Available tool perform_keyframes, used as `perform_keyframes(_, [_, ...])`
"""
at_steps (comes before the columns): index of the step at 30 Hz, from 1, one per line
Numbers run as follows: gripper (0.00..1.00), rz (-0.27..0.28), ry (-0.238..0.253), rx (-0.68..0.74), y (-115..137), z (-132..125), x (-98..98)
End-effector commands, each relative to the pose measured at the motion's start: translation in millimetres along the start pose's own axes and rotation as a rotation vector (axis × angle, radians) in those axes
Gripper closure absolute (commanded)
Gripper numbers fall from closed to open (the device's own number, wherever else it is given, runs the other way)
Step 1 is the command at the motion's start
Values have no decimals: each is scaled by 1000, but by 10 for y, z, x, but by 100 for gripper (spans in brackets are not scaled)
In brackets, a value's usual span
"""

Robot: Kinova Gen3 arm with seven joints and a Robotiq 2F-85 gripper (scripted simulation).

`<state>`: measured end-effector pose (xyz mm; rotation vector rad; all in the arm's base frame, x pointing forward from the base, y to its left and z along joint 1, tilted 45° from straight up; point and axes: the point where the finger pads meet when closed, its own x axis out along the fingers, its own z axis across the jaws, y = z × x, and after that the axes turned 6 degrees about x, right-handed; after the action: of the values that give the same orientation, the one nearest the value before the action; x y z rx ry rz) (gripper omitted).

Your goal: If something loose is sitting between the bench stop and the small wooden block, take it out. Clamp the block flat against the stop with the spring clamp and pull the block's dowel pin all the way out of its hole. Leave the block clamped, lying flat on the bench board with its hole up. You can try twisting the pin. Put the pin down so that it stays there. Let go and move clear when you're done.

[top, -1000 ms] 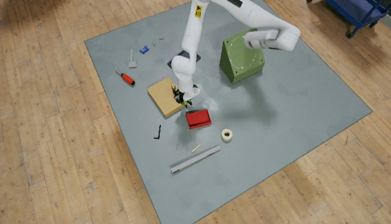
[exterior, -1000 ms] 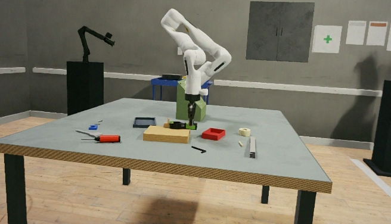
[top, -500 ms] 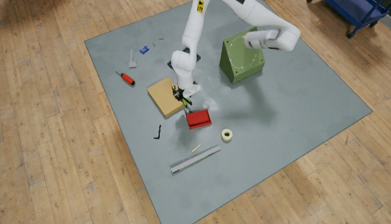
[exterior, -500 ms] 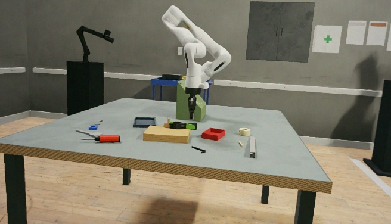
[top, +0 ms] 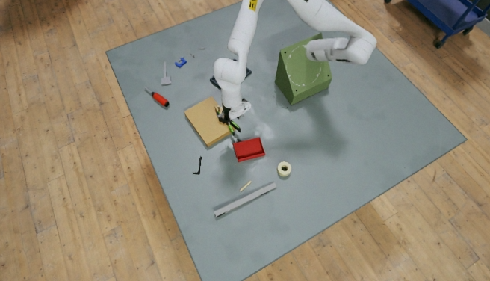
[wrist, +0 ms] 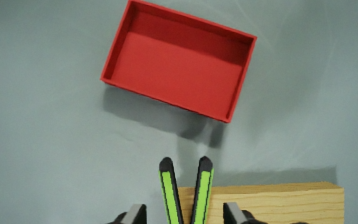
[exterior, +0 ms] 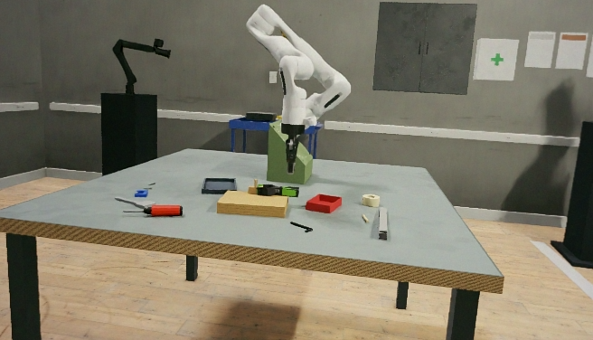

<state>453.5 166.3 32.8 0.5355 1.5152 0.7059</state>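
The bench board [top: 203, 124] [exterior: 253, 206] [wrist: 310, 207] lies on the table. The small block [exterior: 252, 190] is near its rear edge, with the dowel pin [exterior: 256, 183] standing upright. The black and green spring clamp [exterior: 271, 190] lies low beside the block, its jaws at the block side. Its green handles [top: 234, 126] [wrist: 186, 200] reach out past the board edge. The stop, the exact jaw contact and any gap at the block are too small or hidden to tell. My gripper [exterior: 290, 171] points down, partly open and empty, above the handles.
The red tray [top: 249, 149] [exterior: 324, 203] [wrist: 175, 65] is close past the handles. A dark tray [exterior: 219, 186] is behind the board. Tape [top: 284, 172], a pale stick [top: 246, 185], a grey bar [top: 246, 199], a hex key [top: 199, 165] and a screwdriver [top: 160, 99] lie around.
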Motion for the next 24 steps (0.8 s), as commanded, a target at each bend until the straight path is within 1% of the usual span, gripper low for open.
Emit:
perform_keyframes(1, [46, -1, -2, 0, -2, 5, -37])
perform_keyframes(8, [46, -1, -2, 0, -2, 5, -77])
perform_keyframes(24, [46, -1, -2, 0, -2, 5, -81])
